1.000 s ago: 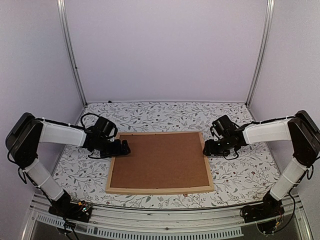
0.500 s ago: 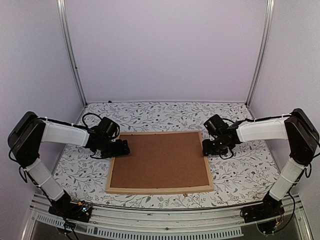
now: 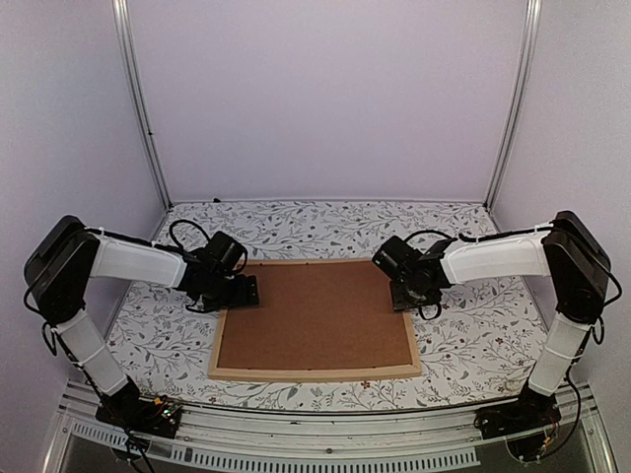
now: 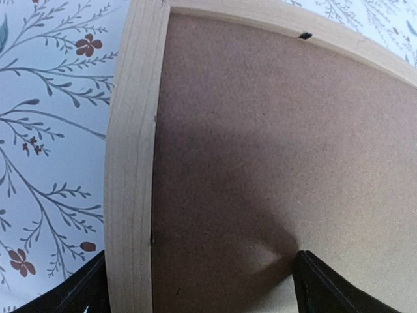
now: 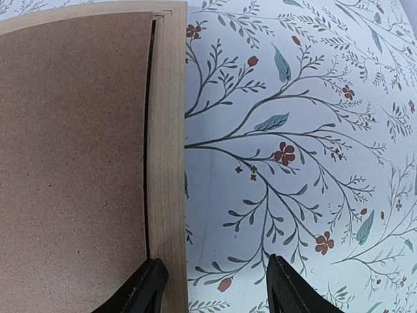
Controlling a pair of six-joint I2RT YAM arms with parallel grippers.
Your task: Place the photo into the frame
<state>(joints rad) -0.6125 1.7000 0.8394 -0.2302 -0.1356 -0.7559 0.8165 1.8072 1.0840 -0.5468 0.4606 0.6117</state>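
Nearest, the thin light-wood rectangular frame [image 3: 314, 374] lies back-up on the floral tablecloth [image 3: 473, 345], with the plain brown backing board [image 3: 315, 315] seated in it. No sight of the photo; probably under the board. At the far corners, the right gripper [image 3: 402, 294] has slid inward and stands open astride the right rail. The left gripper [image 3: 246, 293] has barely moved and gapes across the left rail. Likely pressing the back home. No legible writing.

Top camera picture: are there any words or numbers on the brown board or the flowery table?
None to read. The plain brown backing board is blank, the light wooden frame around it bears no label, and the white table cover shows only printed leaves and flowers. The small black mark at the frame's inner edge is no letter.
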